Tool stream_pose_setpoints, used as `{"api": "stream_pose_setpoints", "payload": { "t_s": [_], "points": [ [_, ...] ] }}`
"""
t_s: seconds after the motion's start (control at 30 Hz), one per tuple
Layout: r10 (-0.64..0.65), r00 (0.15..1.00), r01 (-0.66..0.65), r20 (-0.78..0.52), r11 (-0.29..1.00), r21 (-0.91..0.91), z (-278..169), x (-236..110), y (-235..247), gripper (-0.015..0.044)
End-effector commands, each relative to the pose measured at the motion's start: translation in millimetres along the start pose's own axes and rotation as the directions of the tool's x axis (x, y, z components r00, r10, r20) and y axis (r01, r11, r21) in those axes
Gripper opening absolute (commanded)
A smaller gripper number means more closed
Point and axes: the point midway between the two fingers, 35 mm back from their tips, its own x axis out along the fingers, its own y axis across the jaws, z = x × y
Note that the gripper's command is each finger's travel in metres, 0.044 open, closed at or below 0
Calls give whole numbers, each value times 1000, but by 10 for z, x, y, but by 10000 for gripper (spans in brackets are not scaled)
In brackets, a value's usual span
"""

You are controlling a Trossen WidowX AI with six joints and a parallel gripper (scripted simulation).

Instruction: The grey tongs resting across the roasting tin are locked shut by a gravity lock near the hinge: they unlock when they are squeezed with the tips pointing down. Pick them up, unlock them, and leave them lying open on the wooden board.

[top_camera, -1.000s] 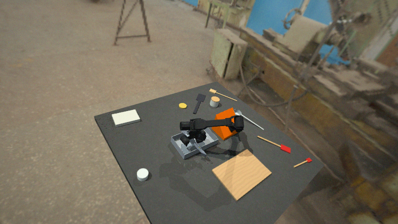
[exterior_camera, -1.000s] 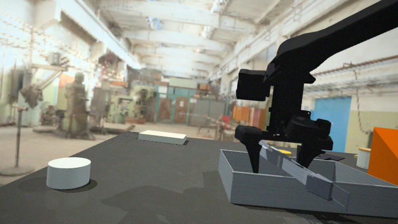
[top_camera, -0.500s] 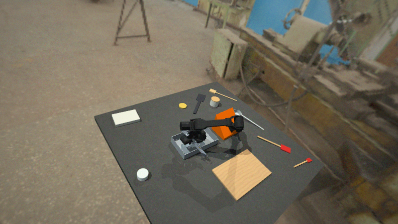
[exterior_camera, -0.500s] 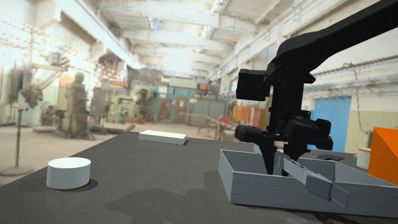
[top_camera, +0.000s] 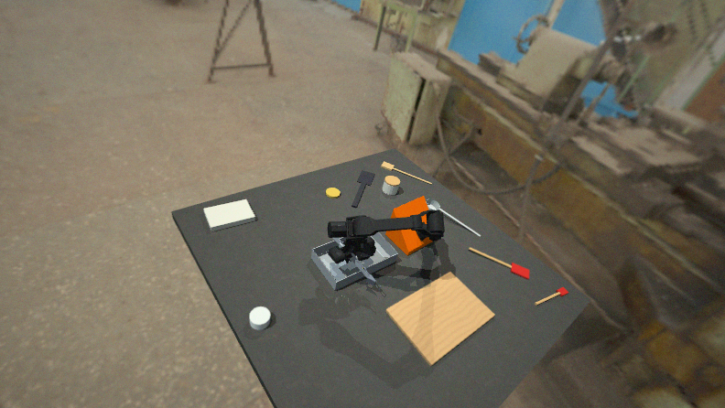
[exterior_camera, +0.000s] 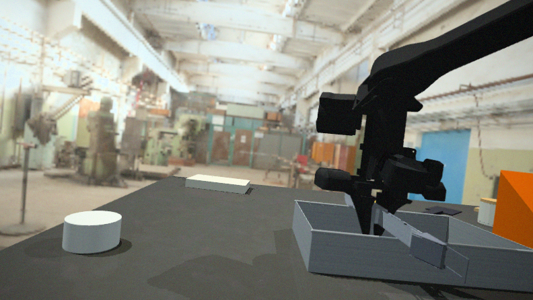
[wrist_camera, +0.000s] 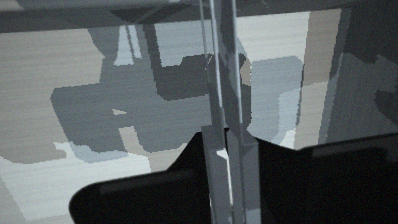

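Note:
The grey tongs [top_camera: 366, 271] [exterior_camera: 414, 236] [wrist_camera: 231, 125] rest across the grey roasting tin [top_camera: 324, 268] [exterior_camera: 335, 245], with one end sticking out over the tin's near rim. My gripper [top_camera: 350, 253] [exterior_camera: 375, 219] [wrist_camera: 212, 136] reaches down into the tin and is shut on the tongs; in the wrist view both black fingers press against the two grey arms. The tongs' arms lie close together. The wooden board [top_camera: 440, 315] lies flat on the table in front of the tin, to the right.
An orange block [exterior_camera: 516, 204] stands just behind the tin. A white puck [top_camera: 259, 317] [exterior_camera: 91, 231], a cream slab [top_camera: 229, 213] [exterior_camera: 218, 183], a yellow disc [top_camera: 332, 192], a black spatula [top_camera: 362, 187], a lidded jar [top_camera: 391, 185], a spoon [top_camera: 454, 217] and red spatulas [top_camera: 502, 263] lie about the table.

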Motion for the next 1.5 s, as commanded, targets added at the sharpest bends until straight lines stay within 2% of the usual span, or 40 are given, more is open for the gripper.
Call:
{"api": "stream_pose_setpoints", "payload": {
  "t_s": [0.0,0.07,0.17,0.43,0.87,1.47],
  "points": [
    [-2,1000,2,0,1000,3,-4,-8,-2,-106],
    [-3,1000,3,-1,1000,7,-10,-73,-15,-150],
    [-7,1000,7,-2,1000,25,-28,-329,-52,-150],
    [-21,1000,20,4,996,88,-18,-1284,6,-150],
    [-19,1000,18,6,993,114,58,-1280,4,-150],
    [-40,999,45,-20,900,435,1235,-1329,-4,-150]
  ]
}}
